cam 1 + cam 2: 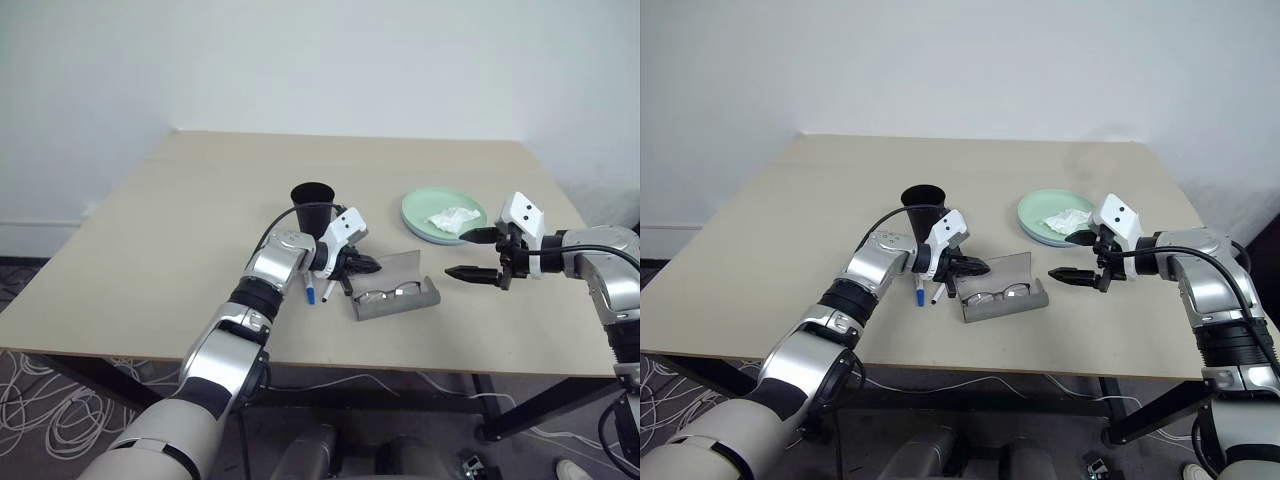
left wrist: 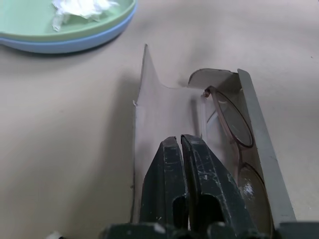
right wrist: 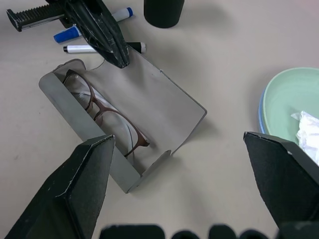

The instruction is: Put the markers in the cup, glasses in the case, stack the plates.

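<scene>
- We see a light wooden counter (image 1: 200, 220).
- On it we find a black tapered plastic cup (image 1: 313, 199), two white markers (image 3: 94, 40), an open grey case (image 3: 149, 114), stacked plates (image 1: 425, 228).

Even soft light, faint shadows, sharp focus, no glare

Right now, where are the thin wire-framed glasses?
The thin wire-framed glasses lie inside the open grey felt case near the table's front edge, just right of the two markers and in front of the black cup.
</scene>
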Available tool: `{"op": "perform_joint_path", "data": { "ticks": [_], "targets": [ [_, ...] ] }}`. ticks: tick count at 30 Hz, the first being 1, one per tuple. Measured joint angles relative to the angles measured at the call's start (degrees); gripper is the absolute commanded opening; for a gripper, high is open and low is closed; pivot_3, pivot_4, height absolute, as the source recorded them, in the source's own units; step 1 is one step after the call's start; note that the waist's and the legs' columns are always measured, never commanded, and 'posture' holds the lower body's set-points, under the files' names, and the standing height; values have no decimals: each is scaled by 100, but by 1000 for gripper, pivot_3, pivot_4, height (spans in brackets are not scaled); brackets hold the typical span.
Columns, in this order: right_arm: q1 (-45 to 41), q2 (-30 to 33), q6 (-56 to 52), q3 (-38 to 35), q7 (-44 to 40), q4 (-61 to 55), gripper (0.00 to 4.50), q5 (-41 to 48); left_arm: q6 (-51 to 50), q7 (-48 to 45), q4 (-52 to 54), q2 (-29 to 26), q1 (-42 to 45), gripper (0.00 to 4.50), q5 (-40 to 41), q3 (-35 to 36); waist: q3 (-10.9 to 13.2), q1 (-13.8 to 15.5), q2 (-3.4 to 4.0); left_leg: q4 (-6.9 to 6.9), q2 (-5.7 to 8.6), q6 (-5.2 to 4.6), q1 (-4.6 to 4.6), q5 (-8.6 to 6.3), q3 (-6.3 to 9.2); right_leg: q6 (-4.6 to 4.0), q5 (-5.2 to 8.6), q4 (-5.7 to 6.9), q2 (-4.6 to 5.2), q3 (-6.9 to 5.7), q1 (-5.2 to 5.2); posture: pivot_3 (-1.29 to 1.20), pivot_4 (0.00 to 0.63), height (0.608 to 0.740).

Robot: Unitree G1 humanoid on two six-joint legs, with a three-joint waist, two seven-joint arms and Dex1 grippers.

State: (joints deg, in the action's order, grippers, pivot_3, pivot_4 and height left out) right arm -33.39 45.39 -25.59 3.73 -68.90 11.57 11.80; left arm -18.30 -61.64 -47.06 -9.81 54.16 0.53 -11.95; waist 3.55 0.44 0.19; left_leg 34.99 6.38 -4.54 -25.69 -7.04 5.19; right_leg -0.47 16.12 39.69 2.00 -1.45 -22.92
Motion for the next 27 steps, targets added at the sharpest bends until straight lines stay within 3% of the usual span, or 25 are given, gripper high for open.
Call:
{"op": "perform_joint_path", "data": {
  "ticks": [11, 19, 27],
  "targets": [
    [-17, -4, 17, 6, 35, 14, 4500, -1, 547, 1328, -1517, 71, 510, 17, -117, 501, 0, 0, -2, 9, 1, 0, 0, 0, -1, 9, -5, 0, 0, 0, 4, 0, 0, 727],
    [-20, -19, 17, 9, 60, 13, 4500, -1, 771, 952, -1630, 106, 437, 17, -259, 373, 0, 1, -2, 12, 3, -1, 0, -1, -2, 14, -8, 0, 2, 0, 8, 0, 0, 727],
    [-24, -66, 38, 19, 95, 13, 4500, -1, 634, 7, -893, 66, 191, 17, -261, 142, -1, -4, 0, 10, 3, -2, 0, -1, -1, 14, -8, -1, 2, 0, 7, 0, 0, 727]
  ]
}}
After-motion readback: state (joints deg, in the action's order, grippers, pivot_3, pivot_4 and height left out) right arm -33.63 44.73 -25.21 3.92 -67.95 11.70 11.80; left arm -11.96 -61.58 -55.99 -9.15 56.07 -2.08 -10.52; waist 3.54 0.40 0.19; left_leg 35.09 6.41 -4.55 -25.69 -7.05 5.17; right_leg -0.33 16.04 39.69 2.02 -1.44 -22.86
